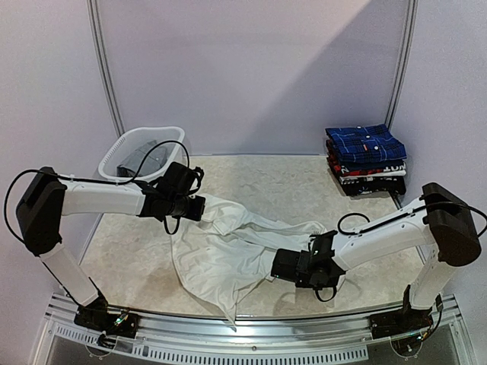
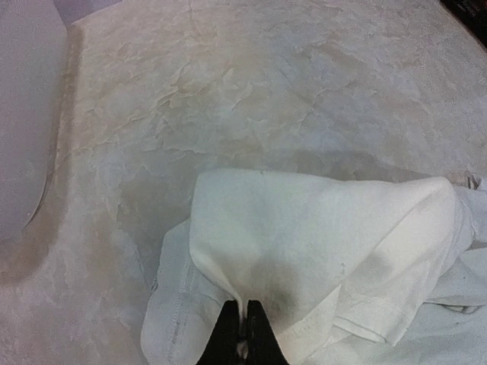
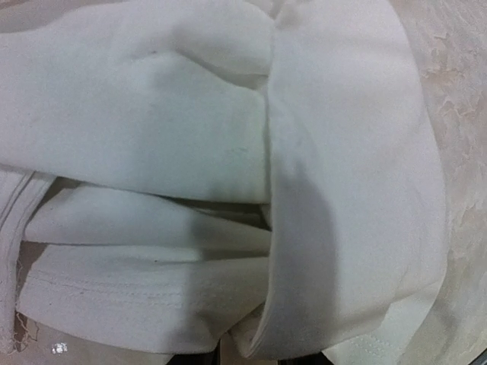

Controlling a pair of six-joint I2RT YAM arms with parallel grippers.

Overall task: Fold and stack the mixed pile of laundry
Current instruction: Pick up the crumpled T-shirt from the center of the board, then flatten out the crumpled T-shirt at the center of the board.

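My left gripper (image 2: 245, 346) pinches the shirt (image 1: 221, 251); my right gripper (image 1: 272, 266) straddles its fold, not gripping it yet.

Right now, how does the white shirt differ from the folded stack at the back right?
The white shirt lies crumpled mid-table; the folded stack sits neat in the corner. The white shirt is plain; the folded stack is dark, blue plaid on top. The left gripper pinches the white shirt; nothing touches the folded stack. Both are cloth on the table.
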